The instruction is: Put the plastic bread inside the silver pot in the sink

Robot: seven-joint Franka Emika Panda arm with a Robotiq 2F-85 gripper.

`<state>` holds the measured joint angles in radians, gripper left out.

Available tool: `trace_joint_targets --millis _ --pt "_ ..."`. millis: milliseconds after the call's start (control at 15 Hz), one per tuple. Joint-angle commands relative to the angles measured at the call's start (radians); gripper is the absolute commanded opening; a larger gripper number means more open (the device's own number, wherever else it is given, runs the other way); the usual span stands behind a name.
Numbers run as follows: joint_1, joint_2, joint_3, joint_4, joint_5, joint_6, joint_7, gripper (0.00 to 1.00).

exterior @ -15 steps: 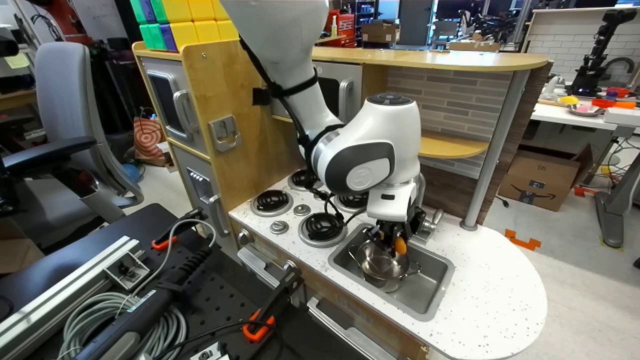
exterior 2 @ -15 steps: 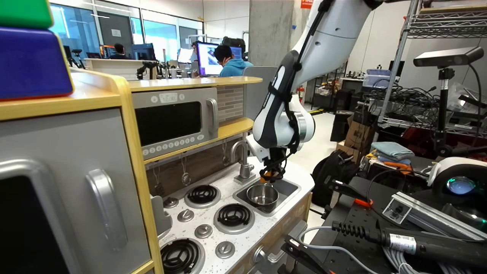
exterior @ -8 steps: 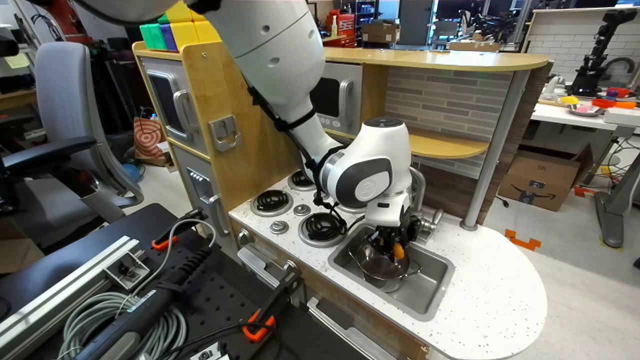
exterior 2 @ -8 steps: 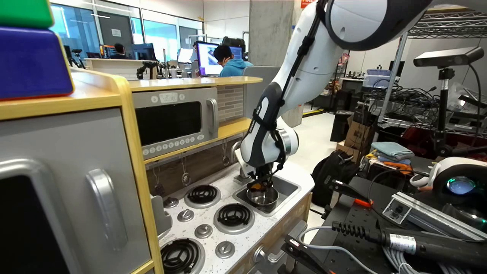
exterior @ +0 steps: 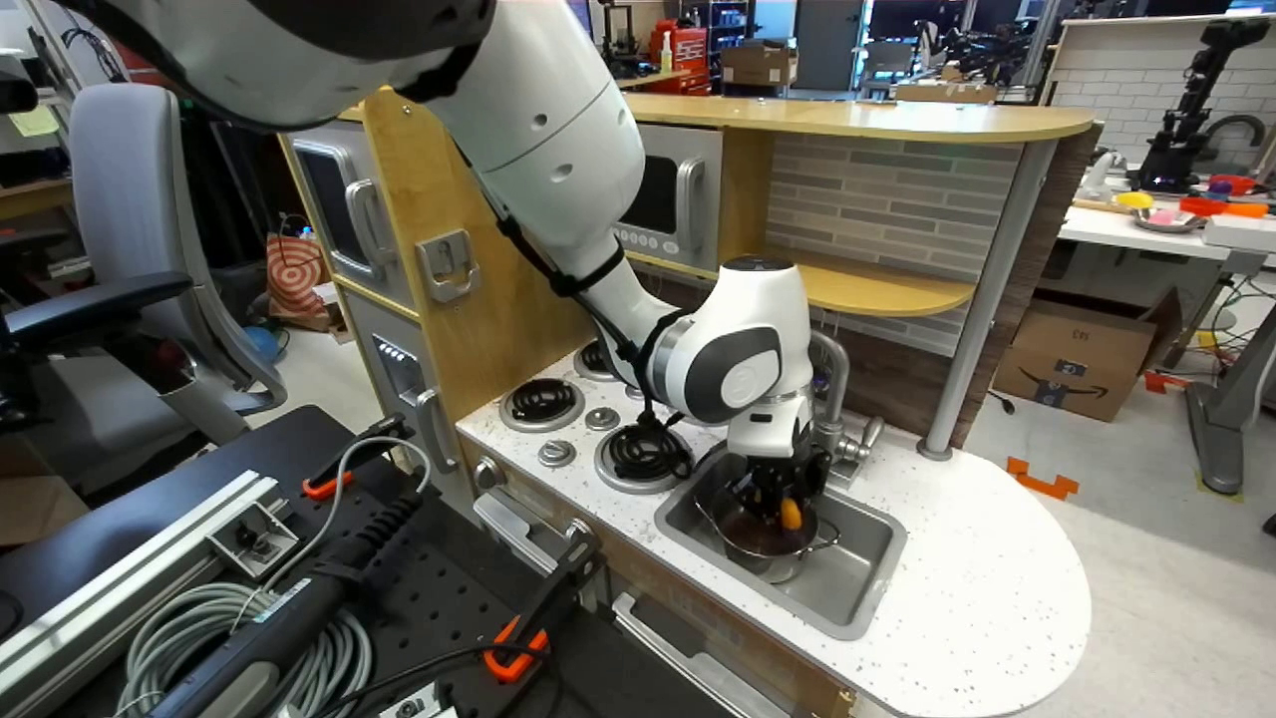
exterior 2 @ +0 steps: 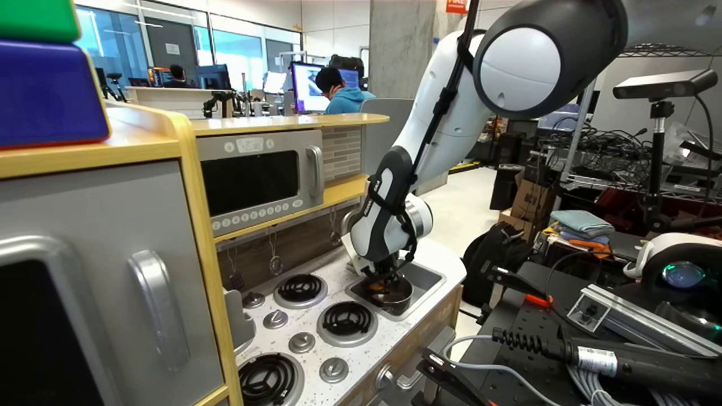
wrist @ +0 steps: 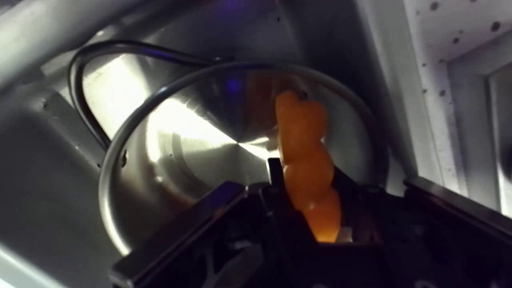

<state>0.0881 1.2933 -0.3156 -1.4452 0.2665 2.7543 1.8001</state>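
Observation:
The silver pot (wrist: 208, 160) stands in the sink (wrist: 36, 180), with a looped wire handle at its side in the wrist view. The plastic bread (wrist: 302, 124) is a lumpy, glossy orange piece. My gripper (wrist: 307, 172) is shut on its lower half, with a black finger on each side. In an exterior view, the bread (exterior: 791, 514) and my gripper tips are down in the mouth of the pot (exterior: 743, 538), inside the sink (exterior: 847, 588). I cannot tell whether the bread touches the pot floor. The arm mostly hides the bread in an exterior view that shows the pot (exterior 2: 401, 301).
A grey toy faucet (exterior: 835, 384) stands close behind the gripper. Black burners (exterior: 643, 454) lie beside the sink. A wooden shelf (exterior: 877, 284) and a toy microwave (exterior 2: 254, 175) are above the counter (exterior: 987, 588). A black table (exterior: 439, 588) with cables stands in front.
My gripper has moved down with the bread still held, from over the pot's rim into its mouth. The upper arm has swung lower. The pot has not visibly moved.

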Motion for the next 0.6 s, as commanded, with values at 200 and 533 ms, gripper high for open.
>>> trace_joint_targets --millis 200,533 --pt "-0.016 0.044 -0.021 0.078 -0.067 -0.072 0.034 0.07" --pt "-0.014 0.031 -0.013 0.060 -0.108 -0.084 0.011 0.66"
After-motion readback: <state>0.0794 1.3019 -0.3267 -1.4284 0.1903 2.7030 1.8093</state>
